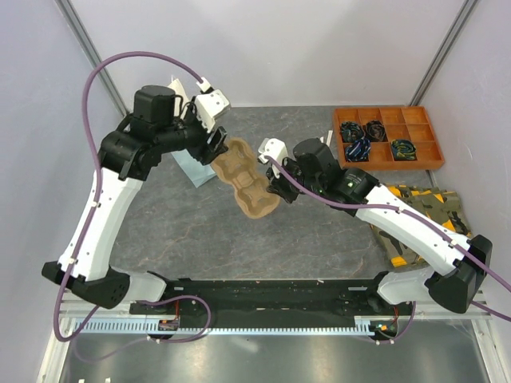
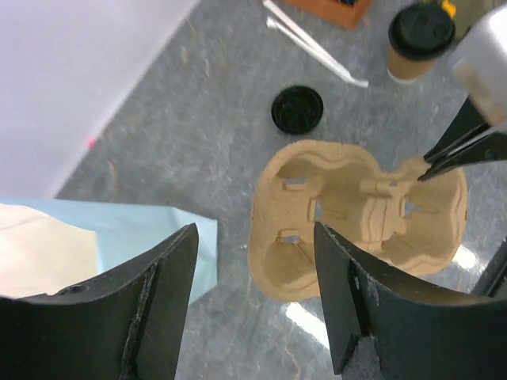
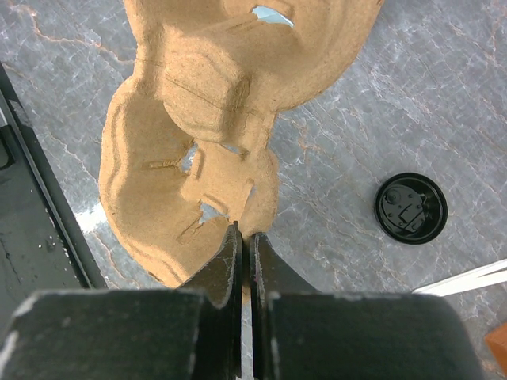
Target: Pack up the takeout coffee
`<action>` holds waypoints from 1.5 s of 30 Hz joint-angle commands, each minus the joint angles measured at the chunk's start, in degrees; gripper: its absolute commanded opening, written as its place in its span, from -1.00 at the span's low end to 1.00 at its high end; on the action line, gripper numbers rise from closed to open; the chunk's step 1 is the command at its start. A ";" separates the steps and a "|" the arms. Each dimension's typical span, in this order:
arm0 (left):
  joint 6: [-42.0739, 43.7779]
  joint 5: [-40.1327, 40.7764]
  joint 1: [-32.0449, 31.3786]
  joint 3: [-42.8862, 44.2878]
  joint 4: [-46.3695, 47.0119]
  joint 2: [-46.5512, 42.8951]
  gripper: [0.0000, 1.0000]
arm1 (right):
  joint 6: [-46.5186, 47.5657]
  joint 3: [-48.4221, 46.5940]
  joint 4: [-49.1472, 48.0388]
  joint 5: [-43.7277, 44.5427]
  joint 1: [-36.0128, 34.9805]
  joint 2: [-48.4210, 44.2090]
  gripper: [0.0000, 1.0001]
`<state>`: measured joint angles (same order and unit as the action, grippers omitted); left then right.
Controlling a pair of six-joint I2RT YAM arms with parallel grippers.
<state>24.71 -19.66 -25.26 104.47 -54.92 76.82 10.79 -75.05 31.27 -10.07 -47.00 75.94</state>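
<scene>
Packing barely begun. Right gripper (image 3: 244,237) pinches the carrier (image 2: 341,202) rim; left gripper (image 2: 255,261), fingers apart, hovers over it. In the left wrist view the coffee (image 2: 418,39), lidded, stands on the table (image 2: 198,142) at 1 o'clock from the carrier, not yet seated; bag (image 2: 119,237) at 8 o'clock.

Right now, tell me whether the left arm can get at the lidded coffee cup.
Probably not directly. The left pincer is open and empty, but the carrier, pinched by the right pincer, is between it and the lidded cup.

No readable text or labels anywhere
</scene>
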 commanded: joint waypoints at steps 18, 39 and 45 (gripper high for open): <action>1.13 -3.10 0.12 -4.44 -5.03 -0.70 -0.03 | 2.31 -1.60 -2.00 -0.83 -1.25 -1.59 -1.00; -1.68 -3.72 3.11 -6.29 -2.04 -1.49 -0.23 | 1.61 -1.42 -2.53 -2.15 -1.25 -2.55 -1.00; -2.39 -4.33 3.11 -4.98 -1.69 -1.41 -0.03 | 1.69 -2.21 -2.35 -2.94 -1.34 -1.41 -1.00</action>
<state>24.05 -22.04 -22.31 97.95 -58.74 76.58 12.40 -75.05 30.76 -11.62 -48.16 74.94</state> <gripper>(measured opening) 0.477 0.021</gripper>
